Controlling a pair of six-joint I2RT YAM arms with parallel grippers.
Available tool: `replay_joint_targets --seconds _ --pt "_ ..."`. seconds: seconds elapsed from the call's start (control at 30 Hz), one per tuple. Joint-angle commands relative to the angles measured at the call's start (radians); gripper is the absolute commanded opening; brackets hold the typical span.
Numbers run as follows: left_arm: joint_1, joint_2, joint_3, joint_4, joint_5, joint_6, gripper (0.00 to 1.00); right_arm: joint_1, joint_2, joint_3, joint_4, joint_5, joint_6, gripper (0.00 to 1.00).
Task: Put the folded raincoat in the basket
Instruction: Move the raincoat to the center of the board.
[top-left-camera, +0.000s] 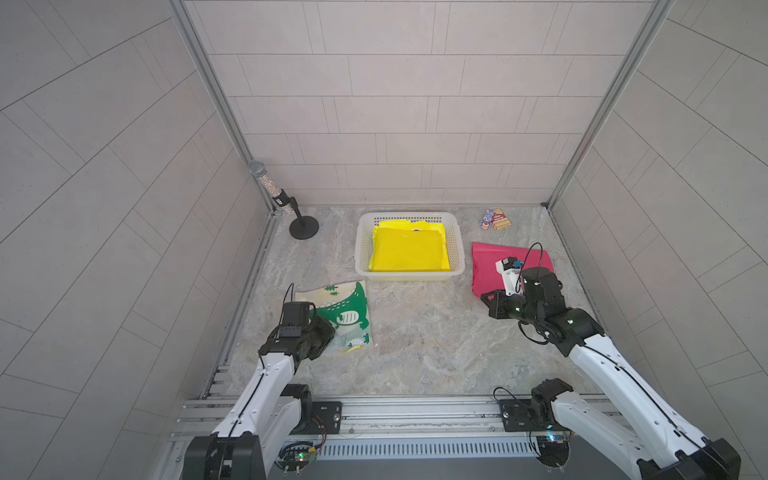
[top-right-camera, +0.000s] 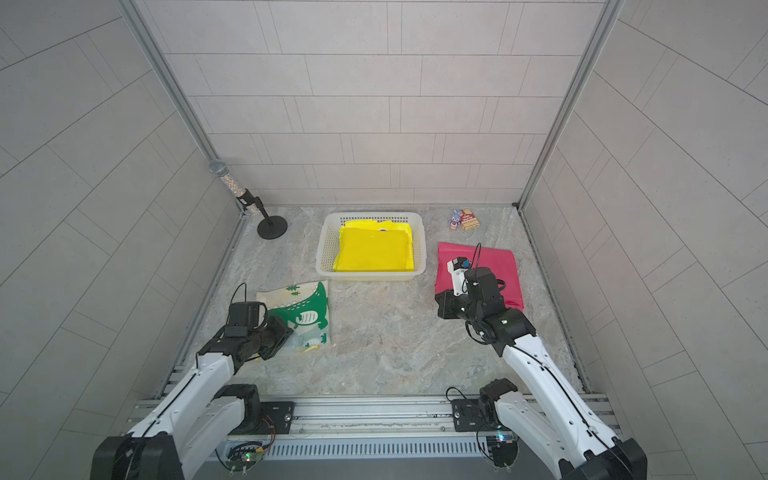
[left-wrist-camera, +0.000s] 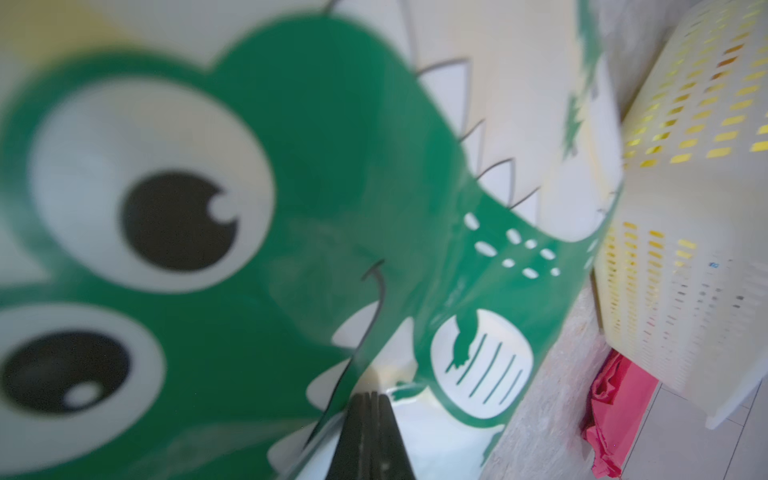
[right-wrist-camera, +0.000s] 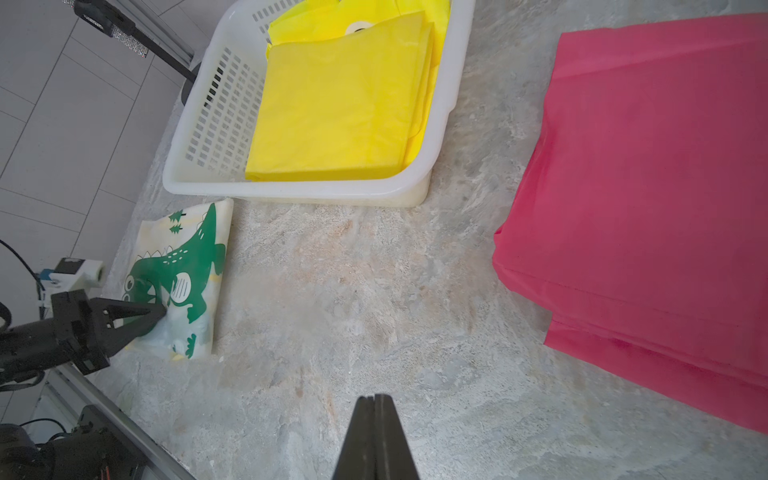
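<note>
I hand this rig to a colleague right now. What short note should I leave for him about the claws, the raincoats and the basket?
Left claw: shut, tips on the crocodile raincoat; a real pinch cannot be told.
Right claw: shut, empty, over bare table beside the pink raincoat.
Done: yellow raincoat lies folded in the basket.
To do: crocodile and pink raincoats both lie outside the basket, if they must go in too.
</note>
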Motion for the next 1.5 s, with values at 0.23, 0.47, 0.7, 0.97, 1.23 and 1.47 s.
replay_joint_targets --seconds 0.23,0.47,0.7,0.97,1.23,1.47 --pt "-0.24 -0.044 -0.067 0.041 -0.06 -0.203 0.0 0.001 -0.009 -0.002 -0.027 -0.028 0.037 0.11" --pt "-0.291 -0.064 0.216 -0.238 -0.135 -0.029 0.06 0.04 0.046 0.016 0.003 -0.077 0.08 0.5" --pt "-0.234 -0.019 0.368 -0.283 -0.08 0.07 0.36 0.26 0.214 0.074 0.105 -0.028 0.118 0.59" --pt "0.114 0.028 0.365 -0.211 0.209 0.149 0.82 0.469 0.581 0.182 0.393 0.016 0.241 0.69" --pt "0.206 0.031 0.342 -0.185 0.159 0.155 0.96 0.552 0.931 0.412 0.524 -0.039 0.281 0.72" --pt "0.281 0.012 0.296 -0.239 0.068 0.191 1.0 0.575 1.144 0.548 0.567 -0.074 0.306 0.73"
